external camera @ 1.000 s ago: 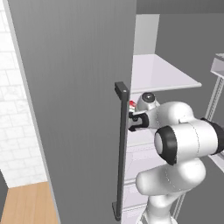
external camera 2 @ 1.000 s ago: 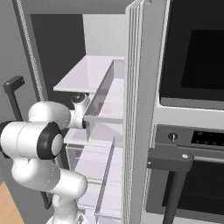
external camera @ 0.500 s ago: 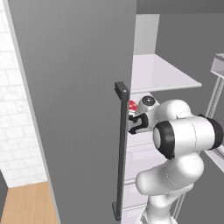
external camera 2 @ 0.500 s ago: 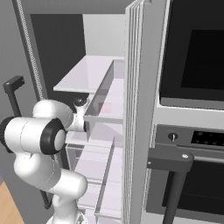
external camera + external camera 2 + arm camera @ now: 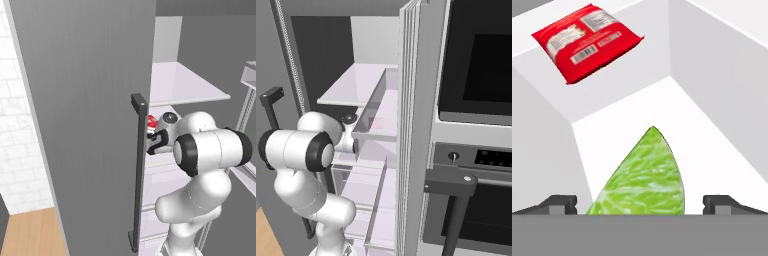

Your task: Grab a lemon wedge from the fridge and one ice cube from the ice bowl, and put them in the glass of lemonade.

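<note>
**Reaching into the fridge, claw wide over the lemon wedge**

Reaching between the open doors of the fridge (image 5: 90, 100), the white arm (image 5: 210, 150) puts its hand at a middle shelf; in the hand view the claw (image 5: 640, 202) stands wide, a dark fingertip (image 5: 559, 204) on each side of the lemon wedge (image 5: 644, 177); the wedge lies flat on the white floor of a compartment, its point away from the hand; a red packet (image 5: 587, 35) rests on the white shelf beyond it.
</note>
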